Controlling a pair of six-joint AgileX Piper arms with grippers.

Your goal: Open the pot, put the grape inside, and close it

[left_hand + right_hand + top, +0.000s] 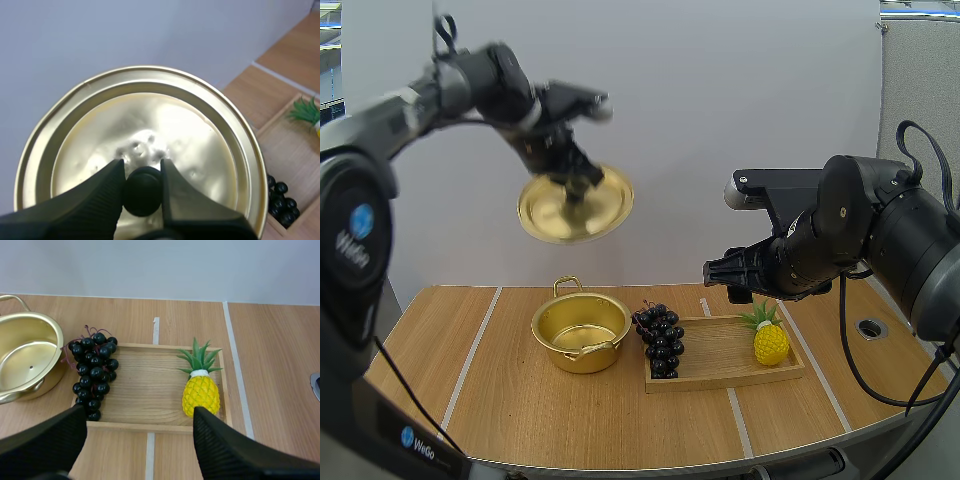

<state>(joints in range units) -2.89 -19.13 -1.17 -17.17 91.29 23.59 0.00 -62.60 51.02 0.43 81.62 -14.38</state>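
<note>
Between left fingers (95,197), lid knob (143,192) partly hidden, right fingers (235,450) apart.

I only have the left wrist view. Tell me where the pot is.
Observer: The pot sits open and empty on the table, beside the wooden tray.
Operator: Report the right gripper.
Observer: The right gripper hovers above the tray, jaws open, holding nothing.
Operator: Place the grapes for me.
Observer: The grapes lie at the tray's end nearest the pot.
</note>
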